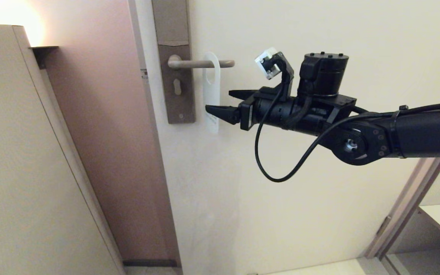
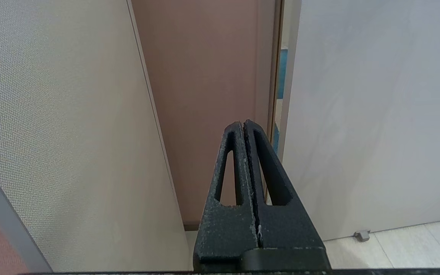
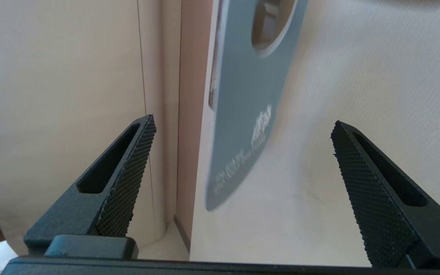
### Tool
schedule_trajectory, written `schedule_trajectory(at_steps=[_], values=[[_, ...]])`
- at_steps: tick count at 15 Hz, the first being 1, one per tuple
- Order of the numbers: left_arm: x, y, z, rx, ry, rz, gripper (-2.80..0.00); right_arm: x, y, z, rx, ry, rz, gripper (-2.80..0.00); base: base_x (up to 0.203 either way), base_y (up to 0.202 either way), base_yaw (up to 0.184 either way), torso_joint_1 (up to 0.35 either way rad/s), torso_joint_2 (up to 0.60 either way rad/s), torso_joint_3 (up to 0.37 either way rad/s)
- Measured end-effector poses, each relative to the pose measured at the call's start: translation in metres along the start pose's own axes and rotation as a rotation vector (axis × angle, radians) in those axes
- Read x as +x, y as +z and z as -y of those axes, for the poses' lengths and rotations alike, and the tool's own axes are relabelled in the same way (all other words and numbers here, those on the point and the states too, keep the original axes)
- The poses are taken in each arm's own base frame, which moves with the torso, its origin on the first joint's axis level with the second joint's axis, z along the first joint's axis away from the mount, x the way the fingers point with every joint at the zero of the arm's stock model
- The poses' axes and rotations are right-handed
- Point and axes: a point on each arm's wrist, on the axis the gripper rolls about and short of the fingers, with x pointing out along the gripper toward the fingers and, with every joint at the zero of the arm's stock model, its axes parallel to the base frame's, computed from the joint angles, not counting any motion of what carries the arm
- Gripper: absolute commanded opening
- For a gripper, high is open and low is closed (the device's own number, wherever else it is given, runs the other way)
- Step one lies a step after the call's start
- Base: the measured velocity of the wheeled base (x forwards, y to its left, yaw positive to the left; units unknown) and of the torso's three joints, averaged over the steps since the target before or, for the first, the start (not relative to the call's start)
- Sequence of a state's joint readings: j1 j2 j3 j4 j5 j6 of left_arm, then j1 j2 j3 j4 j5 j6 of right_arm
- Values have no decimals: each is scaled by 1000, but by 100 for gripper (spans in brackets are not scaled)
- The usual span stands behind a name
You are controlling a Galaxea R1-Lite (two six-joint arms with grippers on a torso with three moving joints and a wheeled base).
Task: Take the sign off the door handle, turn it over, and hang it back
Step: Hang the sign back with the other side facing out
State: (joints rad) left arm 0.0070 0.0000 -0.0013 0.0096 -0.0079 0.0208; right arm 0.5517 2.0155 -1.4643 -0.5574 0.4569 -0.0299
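Observation:
The sign [image 1: 212, 89] hangs by its oval hole on the door handle [image 1: 199, 63], a slim horizontal lever on a tall brown backplate [image 1: 178, 88]. It shows white in the head view, and blue-grey with white lettering in the right wrist view [image 3: 246, 95]. My right gripper [image 1: 218, 100] is open at the level of the sign's lower half. One finger is in front of the sign and the other is further right; neither touches it [image 3: 243, 120]. My left gripper [image 2: 243, 124] is shut and empty, parked low and out of the head view.
The cream door [image 1: 281, 191] fills the middle. A brownish door frame panel [image 1: 105, 133] and a beige cabinet side [image 1: 25, 160] stand to the left. A second frame edge [image 1: 414, 198] is at the lower right. A black cable [image 1: 266, 168] loops under my right wrist.

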Motion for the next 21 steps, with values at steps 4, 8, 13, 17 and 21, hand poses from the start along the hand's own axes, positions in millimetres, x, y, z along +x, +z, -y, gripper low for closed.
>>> schedule_trajectory(at_steps=[4, 8, 13, 17, 21], values=[[0, 0, 0, 1, 0, 0, -280, -7, 11, -3, -11, -4, 22, 0, 0, 0, 0, 0, 0, 0], [0, 0, 0, 1, 0, 0, -280, -14, 15, -5, -14, -6, 26, 0, 0, 0, 0, 0, 0, 0], [0, 0, 0, 1, 1, 0, -280, -28, 7, 2, -43, -54, 22, 0, 0, 0, 0, 0, 0, 0], [0, 0, 0, 1, 0, 0, -280, -48, -8, 11, -30, -101, -22, 0, 0, 0, 0, 0, 0, 0], [0, 0, 0, 0, 1, 0, -280, -59, -15, 8, -13, -110, -54, 0, 0, 0, 0, 0, 0, 0]])
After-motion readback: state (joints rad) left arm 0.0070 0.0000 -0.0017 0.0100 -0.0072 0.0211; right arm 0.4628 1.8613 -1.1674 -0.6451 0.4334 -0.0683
